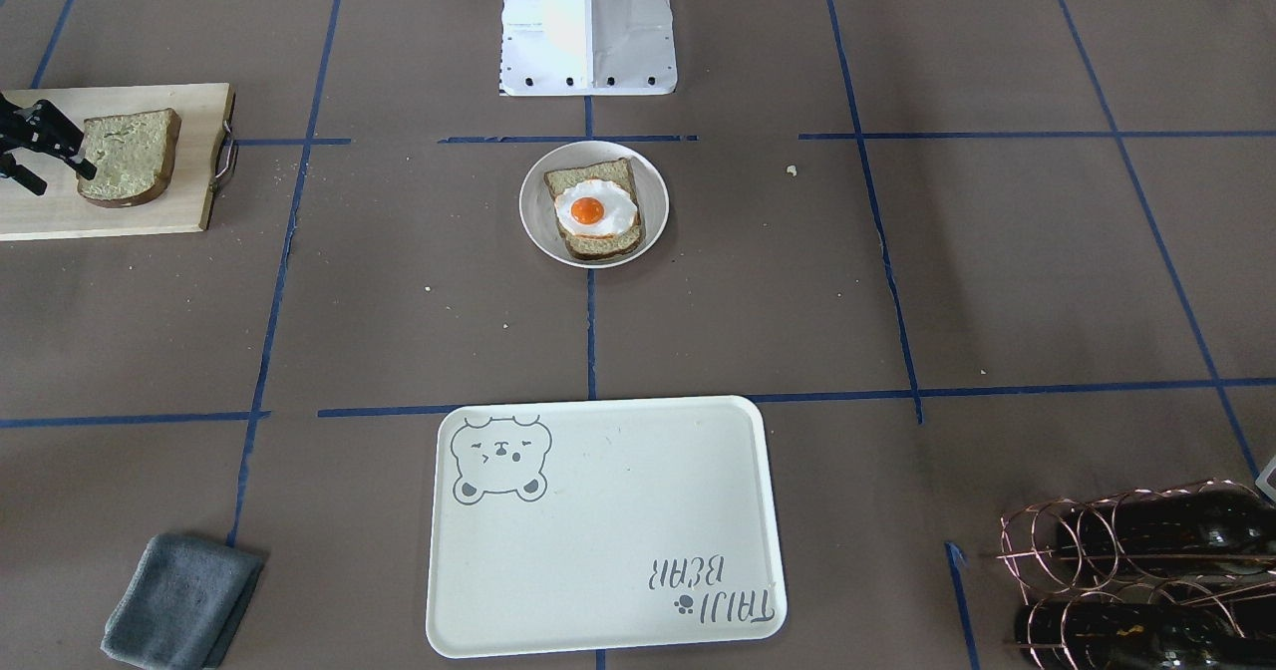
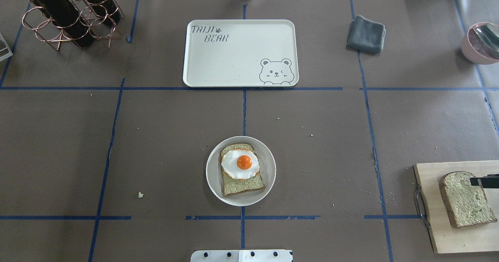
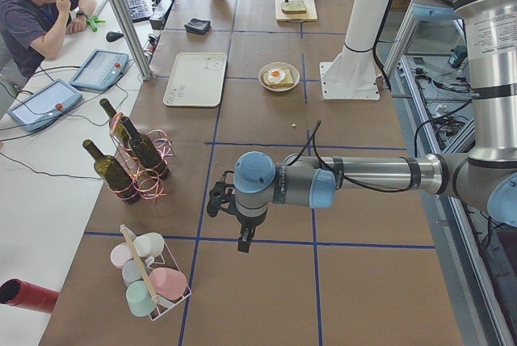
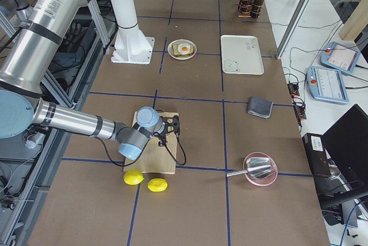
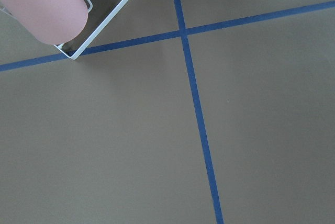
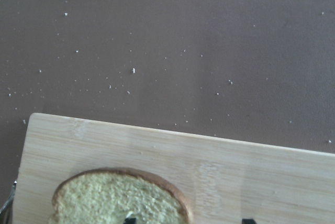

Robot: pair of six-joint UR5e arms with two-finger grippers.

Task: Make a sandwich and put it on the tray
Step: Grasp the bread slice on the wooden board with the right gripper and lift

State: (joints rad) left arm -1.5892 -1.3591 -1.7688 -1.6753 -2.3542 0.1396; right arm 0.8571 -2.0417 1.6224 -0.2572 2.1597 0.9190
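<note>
One bread slice lies in a small round white dish at the table's middle, with the fried egg on top. The second bread slice lies on the wooden cutting board. My right gripper is open at that slice's edge; in the right wrist view one fingertip is over the slice, the other over the board. The cream tray with the bear drawing holds nothing. My left gripper hangs over the far table end; it is open.
A grey cloth lies beside the tray. A copper rack with wine bottles stands at the tray's other side. A pink bowl with a spoon and two lemons are near the board. A cup rack stands by the left gripper.
</note>
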